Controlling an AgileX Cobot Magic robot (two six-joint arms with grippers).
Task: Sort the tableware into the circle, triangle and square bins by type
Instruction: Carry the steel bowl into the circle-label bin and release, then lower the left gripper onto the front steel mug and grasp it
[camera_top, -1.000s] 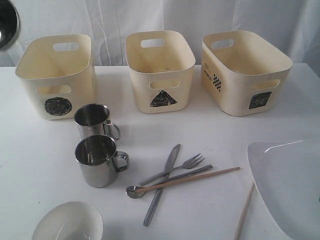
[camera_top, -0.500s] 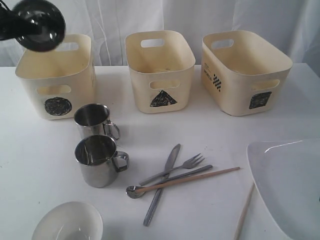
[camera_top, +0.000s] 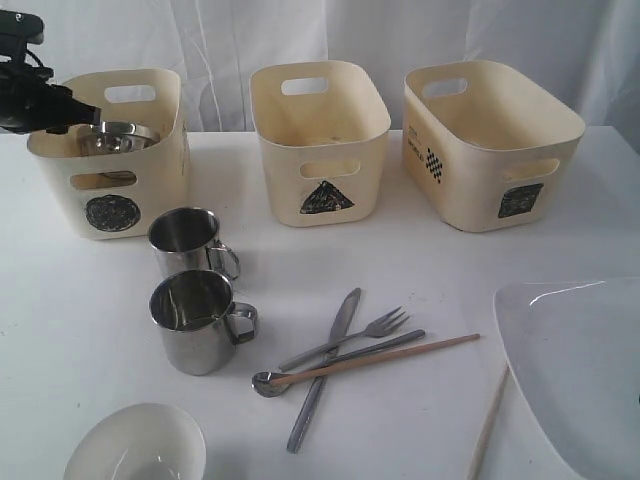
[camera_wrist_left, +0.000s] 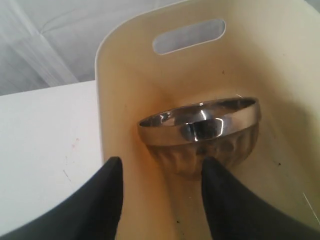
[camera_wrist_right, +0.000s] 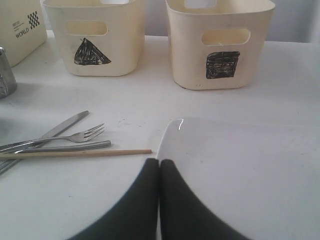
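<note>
Your left gripper (camera_wrist_left: 162, 165) stands with its jaws wide apart and nothing held. Just beyond their tips the steel bowl (camera_wrist_left: 200, 130) lies tilted inside the circle bin (camera_wrist_left: 125, 75); whether the fingers touch it, you cannot tell. On that bin's front, below the jaws, sits a scribbled black circle (camera_top: 112, 213).

Your right gripper (camera_wrist_right: 159, 162) has its jaws pressed together on nothing, directly over the near edge of the large white plate (camera_wrist_right: 240, 165). Just to one side of those jaws a wooden chopstick (camera_wrist_right: 75, 153) lies on the table (camera_wrist_right: 125, 100), with the spoon handle (camera_wrist_right: 65, 147), fork (camera_wrist_right: 75, 136) and knife (camera_wrist_right: 60, 127) behind it.

Farther ahead stand the triangle bin (camera_wrist_right: 95, 30), marked with a black triangle, and the square bin (camera_wrist_right: 220, 45), marked with a black square. A side label on the circle bin reads "WORLD" (camera_wrist_right: 23, 34) under a checkered patch.

Well away from both jaws are two steel mugs (camera_top: 185, 240) and a white bowl (camera_top: 135, 450); a second chopstick (camera_top: 488, 425) lies beside the large plate.
</note>
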